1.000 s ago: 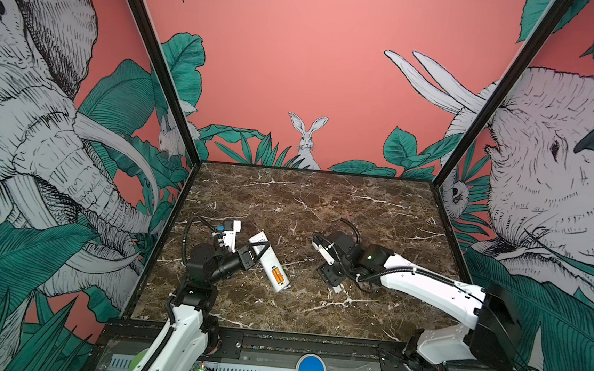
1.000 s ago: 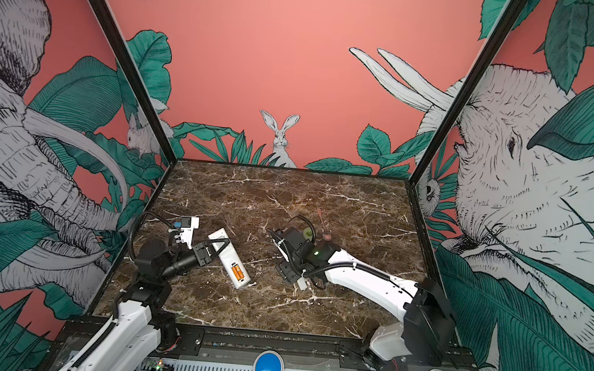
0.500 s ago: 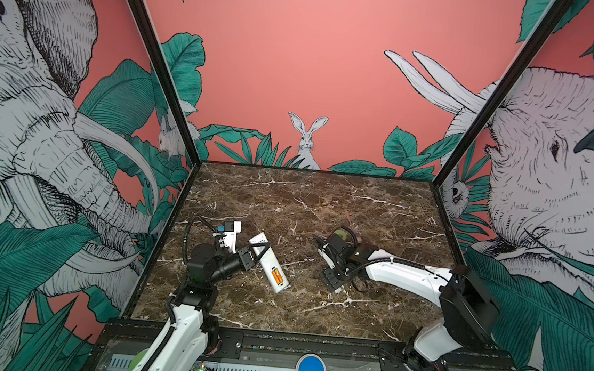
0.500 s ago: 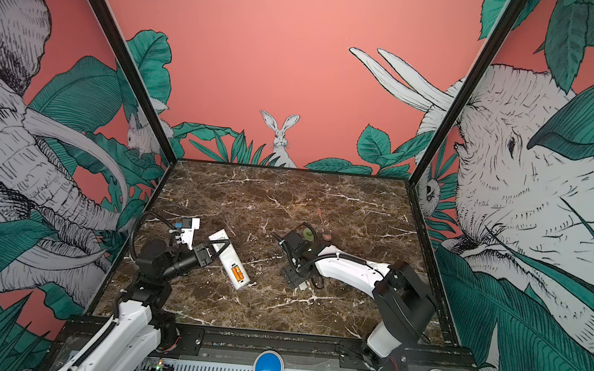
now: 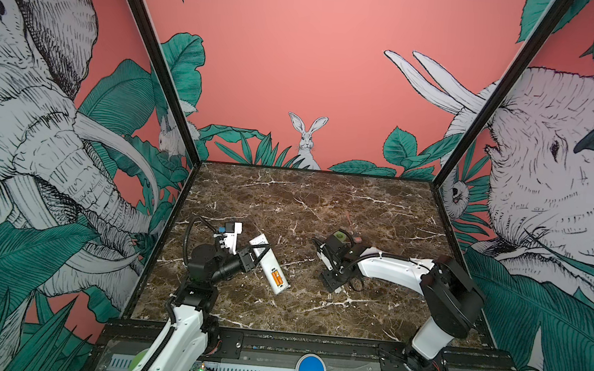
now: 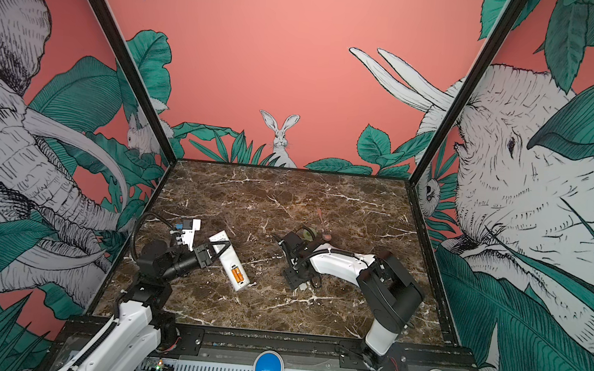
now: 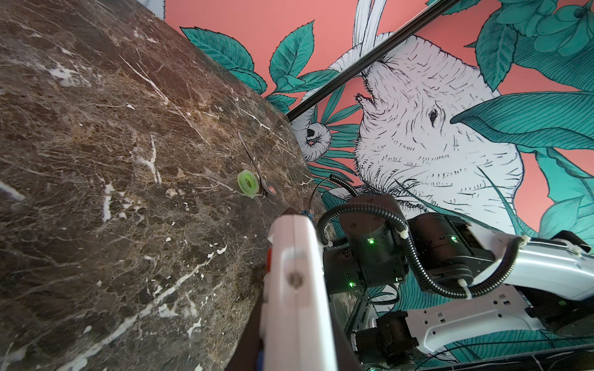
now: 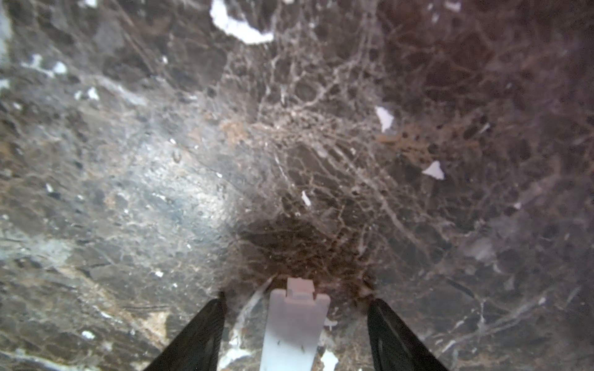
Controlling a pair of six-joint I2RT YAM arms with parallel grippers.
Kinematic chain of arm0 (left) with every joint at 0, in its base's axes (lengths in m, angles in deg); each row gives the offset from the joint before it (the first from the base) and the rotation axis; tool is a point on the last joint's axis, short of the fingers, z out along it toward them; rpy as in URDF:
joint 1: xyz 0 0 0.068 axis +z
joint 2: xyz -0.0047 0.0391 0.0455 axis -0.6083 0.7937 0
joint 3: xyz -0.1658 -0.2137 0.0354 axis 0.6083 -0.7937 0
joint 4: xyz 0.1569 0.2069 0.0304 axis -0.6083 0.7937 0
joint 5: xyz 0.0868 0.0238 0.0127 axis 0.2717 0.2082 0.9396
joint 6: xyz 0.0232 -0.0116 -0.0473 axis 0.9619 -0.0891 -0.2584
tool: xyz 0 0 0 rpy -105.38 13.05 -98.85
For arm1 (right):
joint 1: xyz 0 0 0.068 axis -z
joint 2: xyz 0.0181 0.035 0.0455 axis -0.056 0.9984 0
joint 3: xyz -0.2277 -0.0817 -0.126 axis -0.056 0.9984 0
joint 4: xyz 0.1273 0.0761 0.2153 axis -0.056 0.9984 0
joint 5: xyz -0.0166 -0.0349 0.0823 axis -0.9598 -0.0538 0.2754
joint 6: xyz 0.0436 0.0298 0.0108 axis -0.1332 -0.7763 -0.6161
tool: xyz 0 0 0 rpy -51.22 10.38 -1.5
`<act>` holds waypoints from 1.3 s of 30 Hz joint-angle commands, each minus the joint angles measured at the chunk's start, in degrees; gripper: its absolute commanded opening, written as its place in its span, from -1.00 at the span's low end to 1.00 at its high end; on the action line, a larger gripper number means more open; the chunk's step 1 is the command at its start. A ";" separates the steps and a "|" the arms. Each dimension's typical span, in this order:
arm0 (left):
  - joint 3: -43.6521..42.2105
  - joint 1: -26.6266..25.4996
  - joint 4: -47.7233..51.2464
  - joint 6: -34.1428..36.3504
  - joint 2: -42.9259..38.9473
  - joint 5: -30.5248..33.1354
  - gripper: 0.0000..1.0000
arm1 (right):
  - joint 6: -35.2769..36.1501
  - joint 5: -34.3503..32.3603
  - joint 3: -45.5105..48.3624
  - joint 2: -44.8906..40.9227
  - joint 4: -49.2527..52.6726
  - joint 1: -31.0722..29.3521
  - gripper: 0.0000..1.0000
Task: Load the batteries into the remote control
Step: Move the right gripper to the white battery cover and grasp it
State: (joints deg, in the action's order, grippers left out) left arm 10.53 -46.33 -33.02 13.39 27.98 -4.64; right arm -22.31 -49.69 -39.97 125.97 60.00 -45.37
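Remote (image 5: 269, 264) was clamped by left jaws at its far half, likely steadied so the open bay faced up; batteries (image 5: 276, 276) were seen seated in it; right jaws were spread either side of cover (image 8: 294, 321), ungripped; open desk (image 5: 323, 203) was seen between arms, edges well off.

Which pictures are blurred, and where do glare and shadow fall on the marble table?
Right wrist view: the marble table is soft throughout, with a pale glare patch, and a dark shadow ahead of the white cover inside the open right gripper. Left wrist view: the near remote control is blurred; the table edge bows. Both top views: sharp, evenly lit.
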 commanded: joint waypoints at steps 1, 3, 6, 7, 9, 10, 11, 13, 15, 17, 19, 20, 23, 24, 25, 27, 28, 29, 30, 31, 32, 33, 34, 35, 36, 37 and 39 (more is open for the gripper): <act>-0.59 -0.10 -1.88 0.67 -0.18 -0.97 -1.00 | -0.32 0.60 0.48 0.81 -0.46 0.41 0.36; -0.48 -0.10 -1.96 0.61 -0.11 -0.96 -1.00 | -0.37 0.60 0.41 1.07 -0.61 0.59 0.31; -0.28 -0.09 -1.96 0.61 0.08 -0.99 -1.00 | -0.24 0.69 0.24 1.42 -0.86 0.68 0.26; -0.24 -0.20 -2.04 0.61 0.21 -0.92 -1.00 | -0.20 0.71 0.14 1.61 -0.86 0.68 0.24; -0.24 -0.11 -2.04 0.63 0.37 -0.96 -1.00 | 0.17 0.63 0.04 1.87 -0.84 0.68 0.18; -0.24 -0.07 -2.05 0.77 0.48 -0.87 -1.00 | 0.22 0.32 0.04 1.99 -0.68 0.68 0.16; -0.19 -0.10 -2.11 0.87 0.60 -0.85 -1.00 | 0.32 -0.01 0.05 2.13 -0.47 0.68 0.13; -0.32 -0.12 -2.46 0.64 0.85 -0.84 -1.00 | 0.33 -0.16 0.09 2.31 -0.24 0.68 0.07; -0.41 -0.16 -2.97 0.52 1.14 -0.82 -1.00 | 0.31 0.31 0.37 2.31 -0.46 0.68 0.01; -0.46 -0.13 -2.97 0.62 1.20 -0.85 -1.00 | 0.26 0.57 0.56 2.22 -0.55 0.68 -0.05; -0.59 -0.17 -2.46 0.94 1.09 -0.80 -1.00 | 0.35 0.35 0.87 2.30 -0.59 0.68 -0.10; -0.68 -0.30 -2.08 1.26 1.03 -0.75 -1.00 | 0.31 0.21 1.06 2.38 -0.59 0.68 -0.13; -0.85 -0.10 -1.61 1.53 0.72 -0.58 -1.00 | 0.33 0.24 1.36 2.48 -0.42 0.68 -0.20; -0.91 -0.12 -1.37 1.62 0.55 -0.47 -1.00 | 0.35 0.20 1.41 2.40 -0.42 0.68 -0.22; -0.89 -0.15 -1.14 1.72 0.37 -0.46 -1.00 | 0.34 0.30 1.50 2.22 -0.49 0.68 -0.24; -1.03 -0.19 -0.65 2.00 0.07 -0.21 -1.00 | 0.31 0.26 1.71 2.00 -0.51 0.68 -0.28; -1.11 -0.24 -0.56 2.01 0.01 -0.10 -1.00 | 0.30 0.13 1.80 1.90 -0.42 0.68 -0.30; -1.07 -0.19 -0.53 2.07 0.02 -0.08 -1.00 | 0.33 0.13 1.88 1.87 -0.42 0.68 -0.33; -1.10 -0.13 -0.56 2.18 0.08 -0.12 -1.00 | 0.37 0.08 1.89 1.80 -0.42 0.68 -0.35; -1.07 -0.22 -0.56 2.19 0.12 -0.12 -1.00 | 0.46 0.05 1.99 1.71 -0.42 0.68 -0.38; -1.06 -0.21 -0.56 2.18 0.18 -0.16 -1.00 | 0.41 0.06 1.98 1.49 -0.42 0.68 -0.40; -1.11 -0.15 -0.54 2.19 0.15 -0.16 -1.00 | 0.56 0.07 1.94 1.34 -0.44 0.68 -0.42; -1.13 -0.19 -0.56 2.14 0.10 -0.16 -1.00 | 0.57 0.14 1.89 1.11 -0.42 0.69 -0.46; -1.19 -0.19 -0.64 2.20 0.18 -0.18 -1.00 | 0.67 0.32 1.88 0.78 -0.48 0.68 -0.49; -1.35 -0.19 -0.64 2.19 0.16 -0.16 -1.00 | 0.76 0.43 1.89 0.54 -0.51 0.68 -0.51; -1.45 -0.19 -0.64 2.26 0.14 -0.17 -1.00 | 0.89 0.64 1.81 0.08 -0.67 0.68 -0.54; -1.46 -0.28 -0.73 2.30 0.17 -0.14 -1.00 | 1.09 0.93 2.10 -1.28 -1.73 0.52 -0.58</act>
State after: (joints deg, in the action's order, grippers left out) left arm 9.77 -46.39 -32.80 15.09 28.81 -4.58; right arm -21.78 -49.19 -39.53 126.14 57.60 -45.04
